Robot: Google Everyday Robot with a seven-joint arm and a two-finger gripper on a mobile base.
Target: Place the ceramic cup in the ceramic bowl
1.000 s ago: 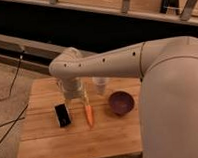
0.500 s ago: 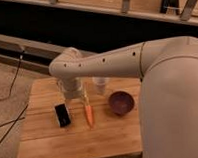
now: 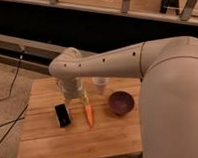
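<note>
The ceramic cup (image 3: 100,85), small and white, stands upright at the back of the wooden table (image 3: 51,146). The ceramic bowl (image 3: 121,102), dark maroon and glossy, sits just right of and in front of it, with nothing showing inside. My white arm reaches in from the right and bends down over the table's back left. My gripper (image 3: 73,95) hangs there, open, left of the cup and apart from it, with nothing of the task between its fingers. What lies directly under the gripper is partly hidden.
An orange carrot (image 3: 89,114) lies in front of the gripper, pointing toward the table's front. A black rectangular block (image 3: 62,115) lies to the carrot's left. Cables (image 3: 8,93) run over the floor at the left. A dark ledge runs behind the table.
</note>
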